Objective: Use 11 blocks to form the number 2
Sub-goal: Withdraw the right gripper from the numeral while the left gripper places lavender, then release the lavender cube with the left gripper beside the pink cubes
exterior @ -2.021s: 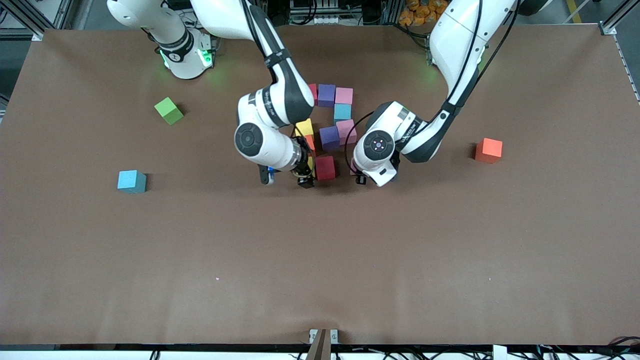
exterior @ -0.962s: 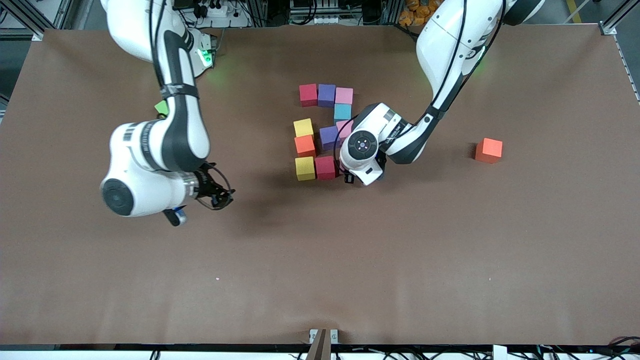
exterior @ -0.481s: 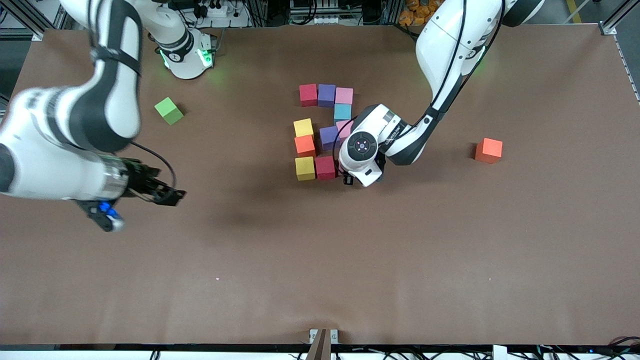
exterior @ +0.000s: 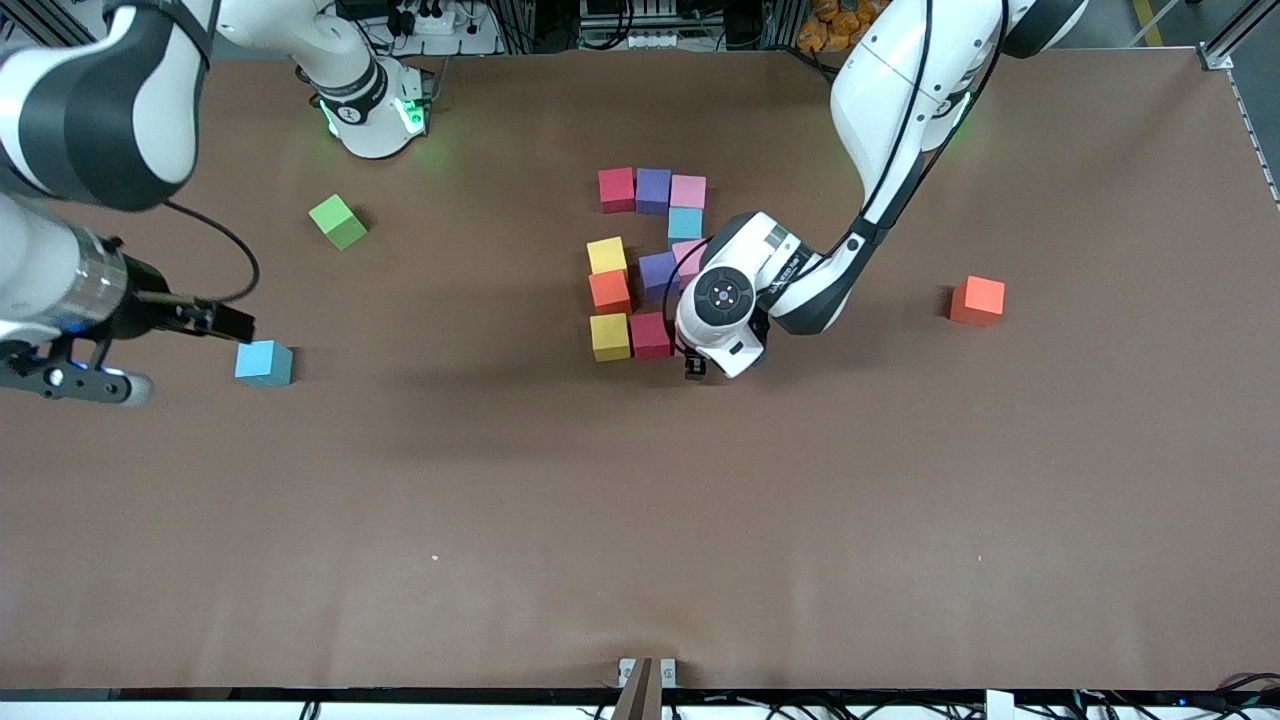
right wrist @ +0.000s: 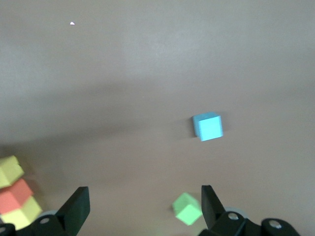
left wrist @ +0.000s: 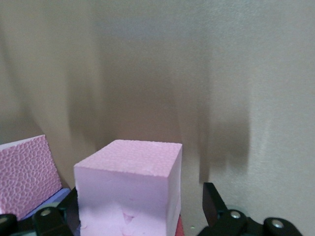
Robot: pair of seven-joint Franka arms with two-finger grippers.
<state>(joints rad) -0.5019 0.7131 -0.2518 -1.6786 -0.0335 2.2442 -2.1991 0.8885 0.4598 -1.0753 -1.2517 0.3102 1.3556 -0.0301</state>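
Several blocks form a figure mid-table: red [exterior: 617,189], purple [exterior: 653,189] and pink [exterior: 687,190] in the row nearest the robots' bases, then light blue [exterior: 685,222], purple [exterior: 657,272], yellow [exterior: 606,255], orange [exterior: 610,291], yellow [exterior: 610,336] and red [exterior: 651,335]. My left gripper [exterior: 692,365] is low beside that last red block. It stands open around a pink block [left wrist: 128,182], with a gap at one finger [left wrist: 212,199]. The wrist hides this block in the front view. My right gripper [exterior: 225,322] hangs open and empty over the right arm's end of the table.
A stray light blue cube [exterior: 264,362] sits just below the right gripper. A lime-green cube [exterior: 338,221] lies closer to the right arm's base. An orange-red cube [exterior: 977,300] stands alone toward the left arm's end.
My right arm has swung away from the figure to its own end of the table. The left gripper has opened round the pink block beside the red one.
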